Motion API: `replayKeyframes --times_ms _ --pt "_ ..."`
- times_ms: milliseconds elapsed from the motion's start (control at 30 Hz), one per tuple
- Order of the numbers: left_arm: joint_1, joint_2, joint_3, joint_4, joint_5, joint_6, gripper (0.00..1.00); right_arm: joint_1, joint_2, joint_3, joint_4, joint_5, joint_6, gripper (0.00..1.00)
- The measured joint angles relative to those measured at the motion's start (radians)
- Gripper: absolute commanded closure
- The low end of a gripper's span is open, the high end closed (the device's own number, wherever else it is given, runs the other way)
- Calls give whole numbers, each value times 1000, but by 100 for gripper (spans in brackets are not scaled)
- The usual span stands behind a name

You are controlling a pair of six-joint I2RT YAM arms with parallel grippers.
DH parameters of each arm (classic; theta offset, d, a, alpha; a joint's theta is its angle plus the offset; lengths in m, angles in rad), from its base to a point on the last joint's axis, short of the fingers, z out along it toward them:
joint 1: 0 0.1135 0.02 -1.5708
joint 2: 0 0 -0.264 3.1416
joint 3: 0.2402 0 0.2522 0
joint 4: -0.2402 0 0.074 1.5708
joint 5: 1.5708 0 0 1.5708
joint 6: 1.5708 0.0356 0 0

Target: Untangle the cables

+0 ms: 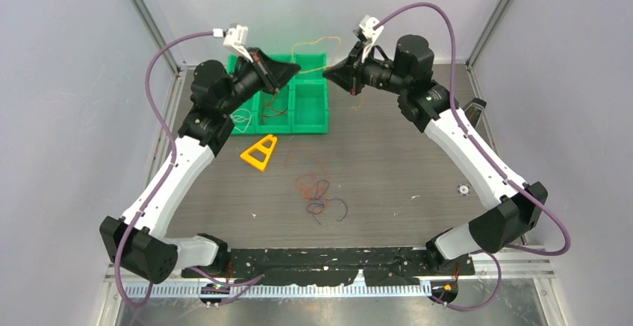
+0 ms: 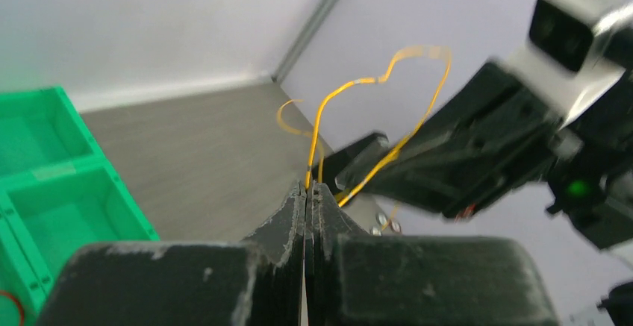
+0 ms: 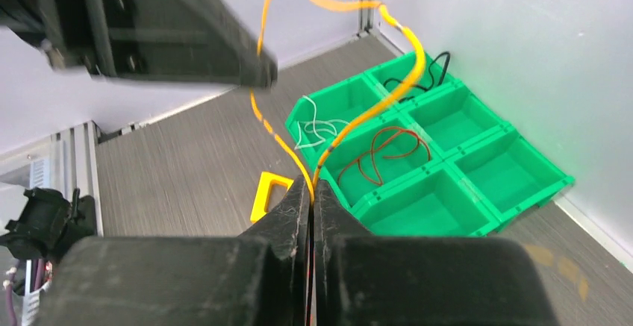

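Yellow cable (image 1: 322, 40) stretches in mid-air between my left pincer (image 1: 297, 72) and right pincer (image 1: 329, 74), seen from above at the twelve o'clock end of the table (image 1: 403, 162), over the green tray (image 1: 310, 121). A loose tangle (image 1: 319, 195) of orange, red and purple strands lies at six o'clock from the tray, and a yellow triangular frame (image 1: 260, 152) at seven. From my left wrist, the fingers are pressed together on the strand, which loops up toward one o'clock and back to my right pincer. From my right wrist, the fingers are likewise clamped tight on it. A red cable (image 3: 384, 151), white cable (image 3: 317, 128) and black cable (image 3: 433, 65) lie in separate tray compartments toward one o'clock.
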Motion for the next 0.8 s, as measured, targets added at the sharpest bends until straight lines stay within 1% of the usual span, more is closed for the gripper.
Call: replayKeyframes --times_ms 100,233,267,300,333,367,400,433,467,500,533,633,700,800 --pt "10 -34 -94 14 83 -4 100 -20 -16 5 27 -23 39 95" --pt "9 -42 -154 6 203 25 100 -16 -18 16 12 -63 62 95" --pt "12 -45 -154 -6 226 48 87 -16 -18 16 -3 -69 62 95" --pt "18 -52 -155 -21 246 76 67 -16 -18 16 -14 -75 60 95" --pt "25 -66 -155 -38 267 119 44 -16 -18 16 -28 -82 54 95" --pt "35 -82 -155 -60 288 158 30 -16 -18 20 -44 -85 41 95" --pt "53 -105 -151 -104 316 232 24 -19 -18 27 -57 -88 23 95" --pt "72 -124 -133 -166 343 320 19 -23 -18 38 -70 -90 10 95" --pt "87 -131 -88 -251 369 410 17 -26 -18 53 -92 -96 -12 95" --pt "101 -123 -8 -355 392 519 15 -29 -18 73 -122 -104 -38 95" --pt "110 -105 88 -451 409 627 15 -31 -18 92 -150 -113 -66 95" --pt "114 -42 369 -672 458 923 16 -33 -18 136 -238 -137 -143 95" --pt "114 -23 478 -753 482 1046 17 -29 -18 159 -315 -157 -200 95" --pt "111 16 575 -831 517 1165 19 -18 -6 200 -441 -175 -288 95"
